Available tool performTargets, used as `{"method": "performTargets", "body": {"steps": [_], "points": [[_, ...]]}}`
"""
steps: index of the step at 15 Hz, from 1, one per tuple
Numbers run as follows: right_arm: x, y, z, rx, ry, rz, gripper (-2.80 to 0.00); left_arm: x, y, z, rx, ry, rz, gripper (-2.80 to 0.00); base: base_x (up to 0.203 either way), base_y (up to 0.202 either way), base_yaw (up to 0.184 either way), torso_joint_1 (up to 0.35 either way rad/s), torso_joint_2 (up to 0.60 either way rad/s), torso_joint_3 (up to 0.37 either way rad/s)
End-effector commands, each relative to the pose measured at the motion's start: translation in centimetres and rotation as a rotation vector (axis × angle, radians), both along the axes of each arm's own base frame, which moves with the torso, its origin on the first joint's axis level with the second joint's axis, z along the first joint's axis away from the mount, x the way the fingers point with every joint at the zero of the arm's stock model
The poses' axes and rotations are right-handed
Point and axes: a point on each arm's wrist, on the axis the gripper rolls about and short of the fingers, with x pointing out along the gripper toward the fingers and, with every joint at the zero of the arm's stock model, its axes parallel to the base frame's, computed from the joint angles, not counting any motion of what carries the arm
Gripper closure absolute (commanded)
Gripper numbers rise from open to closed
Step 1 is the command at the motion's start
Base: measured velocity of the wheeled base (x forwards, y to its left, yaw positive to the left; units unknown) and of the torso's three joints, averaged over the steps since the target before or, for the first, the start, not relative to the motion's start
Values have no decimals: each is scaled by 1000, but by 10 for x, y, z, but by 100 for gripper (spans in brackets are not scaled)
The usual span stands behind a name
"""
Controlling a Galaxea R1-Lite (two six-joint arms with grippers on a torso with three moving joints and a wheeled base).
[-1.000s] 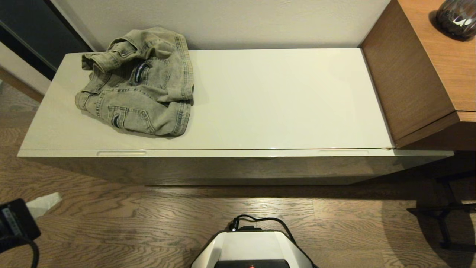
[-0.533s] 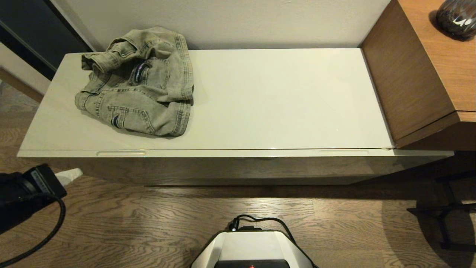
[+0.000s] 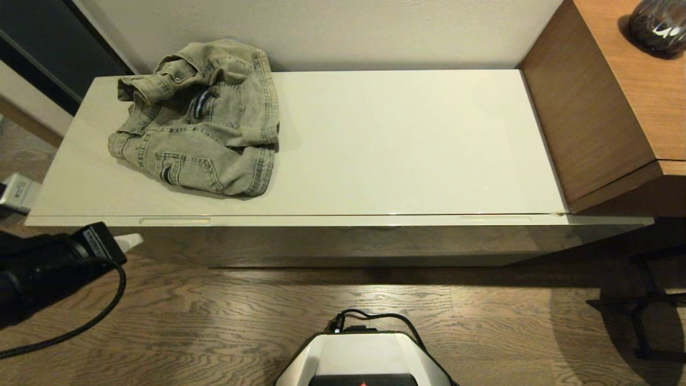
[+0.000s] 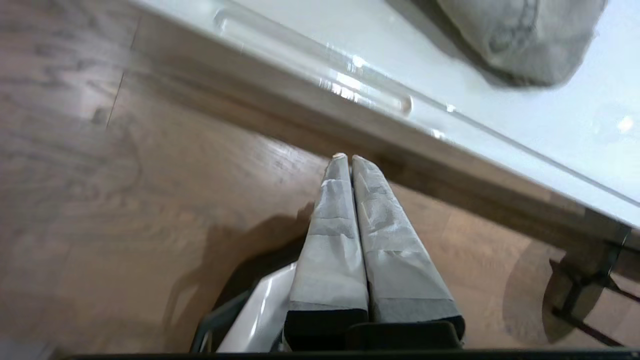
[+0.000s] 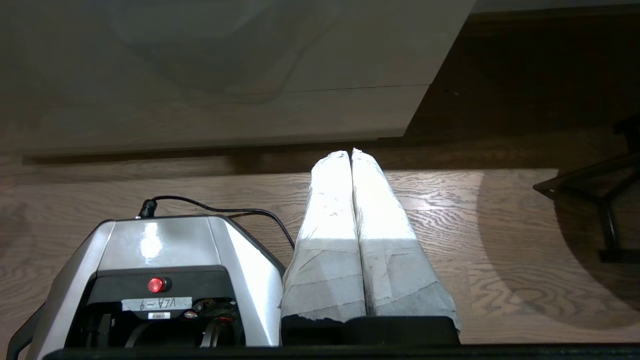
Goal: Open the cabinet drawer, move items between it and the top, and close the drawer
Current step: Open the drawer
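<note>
The faded olive-grey denim shorts lie crumpled on the left part of the top (image 3: 402, 145). Below it the cabinet drawer (image 3: 343, 244) is pushed in, its front rim flush with the top. The rim has a slim notch (image 3: 174, 220) on the left and another notch (image 3: 494, 219) on the right. My left gripper (image 3: 131, 241) hangs shut and empty over the floor, just in front of the drawer's left end and below the left notch (image 4: 315, 75). Its fingertips (image 4: 340, 160) are pressed together. My right gripper (image 5: 351, 152) is shut and empty, low over the floor beside my base.
A taller brown wood-grain desk (image 3: 605, 107) adjoins the cabinet's right end, with a dark round object (image 3: 656, 24) on it. Black stand legs (image 3: 643, 316) are on the floor at the right. My base (image 3: 364, 359) is in front of the cabinet's middle. A small white box (image 3: 19, 190) is at the far left.
My left arm has come in from the lower left edge, up and to the right, towards the drawer's left front. Shorts and drawer have not moved.
</note>
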Motion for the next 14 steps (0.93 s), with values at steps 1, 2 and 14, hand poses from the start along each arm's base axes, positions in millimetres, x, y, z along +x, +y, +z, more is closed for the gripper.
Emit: {"method": "performTargets", "body": {"steps": [1,2,14], "points": [[0,0,0,0,1,0,0,21,0,-14,-1,22,3,0,0,0,0,0,0,0],[0,0,0,0,1,0,0,25,0,-14,-1,13,6,0,0,0,0,0,0,0],[0,0,0,0,1,0,0,77,-8,-21,-56,-16,4,0,0,0,0,0,0,0]]}}
